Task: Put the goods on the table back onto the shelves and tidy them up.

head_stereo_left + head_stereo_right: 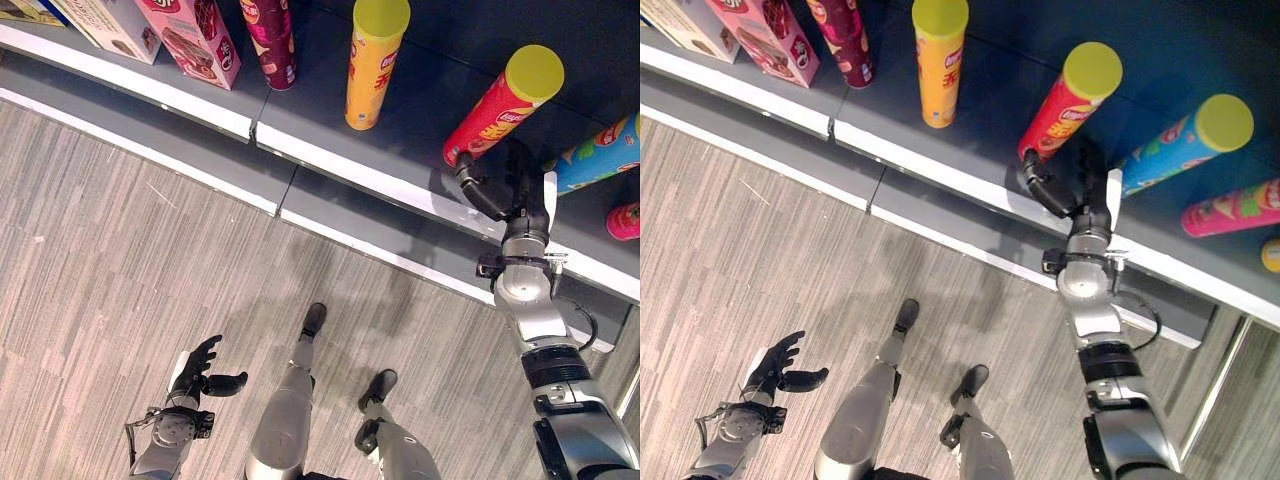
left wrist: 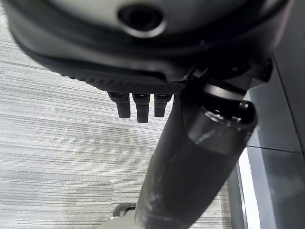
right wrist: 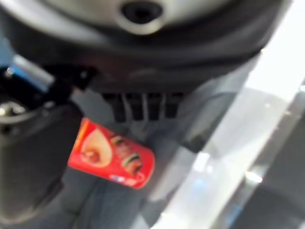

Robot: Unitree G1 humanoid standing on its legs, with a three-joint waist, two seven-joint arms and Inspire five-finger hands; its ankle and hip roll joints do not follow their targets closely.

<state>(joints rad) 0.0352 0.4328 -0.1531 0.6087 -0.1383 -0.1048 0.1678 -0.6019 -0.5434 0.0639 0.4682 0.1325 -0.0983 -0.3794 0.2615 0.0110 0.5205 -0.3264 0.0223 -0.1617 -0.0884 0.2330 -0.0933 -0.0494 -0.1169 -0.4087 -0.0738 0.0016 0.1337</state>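
Silver-grey forearm leading to the right hand (image 1: 1072,190), nearest the lens, reaches over the white-edged shelf (image 1: 940,172), where the dark fingers (image 1: 1040,192) hang loosely spread and empty just beside the foot of a red crisp tube (image 1: 1068,102) with a yellow lid. In the right wrist view the tube's base (image 3: 112,160) lies just past the fingertips, apart from them, with the thumb off to one side. Beyond the fingers on the far side stands a blue tube (image 1: 1185,145), leaning like its red neighbour; a pink tube (image 1: 1230,210) lies further along, while a yellow tube (image 1: 938,60), a maroon tube (image 1: 845,40) and a pink box (image 1: 765,35) stand well apart on the thumb's side. Low over the carpet, the left hand (image 1: 195,368) hangs relaxed, fingers half open, holding nothing. By the look of it, the red tube is a light, stiff cardboard cylinder with a smooth, somewhat slippery skin, top-heavy on its narrow base and easily toppled. A sound hold would wrap the fingers and thumb round its middle, squeezing gently so the wall does not dent.
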